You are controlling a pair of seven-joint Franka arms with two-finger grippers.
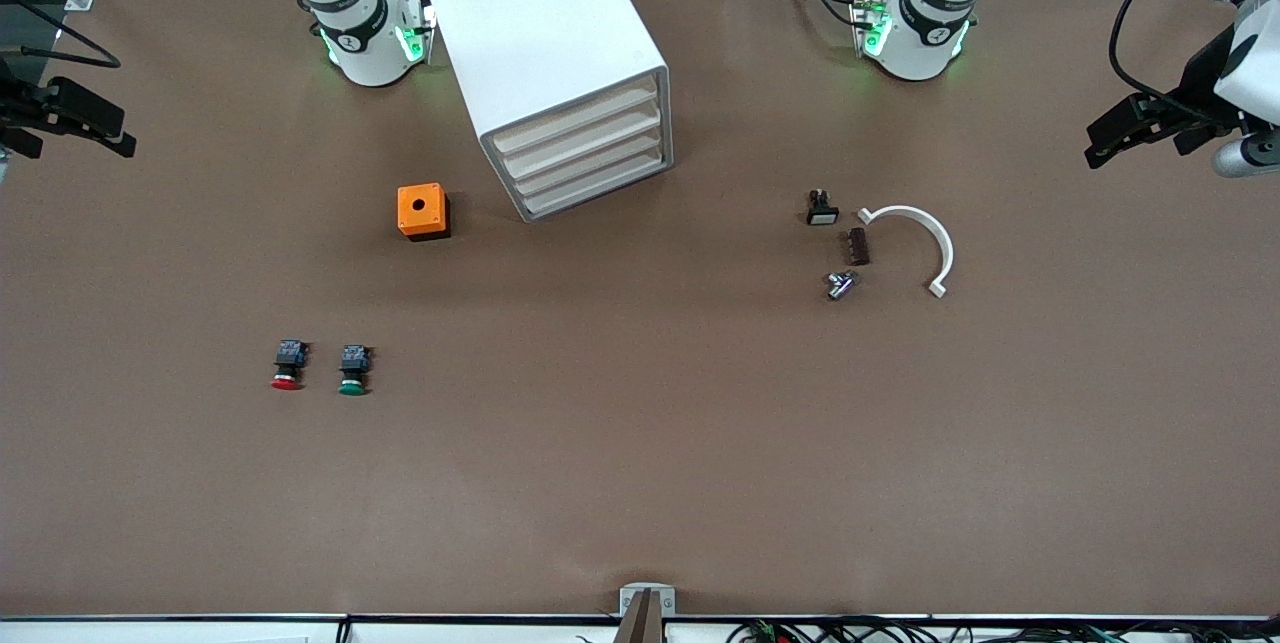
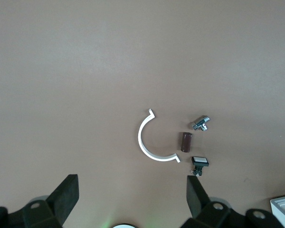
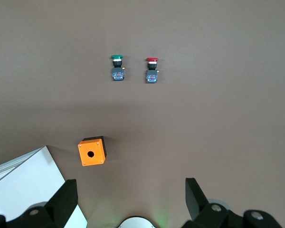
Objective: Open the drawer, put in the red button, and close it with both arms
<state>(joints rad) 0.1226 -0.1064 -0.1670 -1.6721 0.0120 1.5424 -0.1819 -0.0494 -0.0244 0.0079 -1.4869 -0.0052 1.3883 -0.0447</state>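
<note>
The red button (image 1: 287,365) lies on its side on the brown table near the right arm's end, beside the green button (image 1: 353,370). It also shows in the right wrist view (image 3: 151,70). The white drawer cabinet (image 1: 556,53) stands between the arm bases, its several drawers (image 1: 585,161) all closed. My right gripper (image 1: 85,116) hangs open and empty high over the table's edge at the right arm's end; in its wrist view (image 3: 128,190) the jaws stand wide apart. My left gripper (image 1: 1135,128) is open and empty over the left arm's end, and its wrist view (image 2: 133,190) shows wide jaws.
An orange box (image 1: 422,211) with a round hole sits beside the cabinet. Toward the left arm's end lie a white half ring (image 1: 925,235), a brown cylinder (image 1: 858,246), a small black switch (image 1: 821,209) and a metal fitting (image 1: 840,284).
</note>
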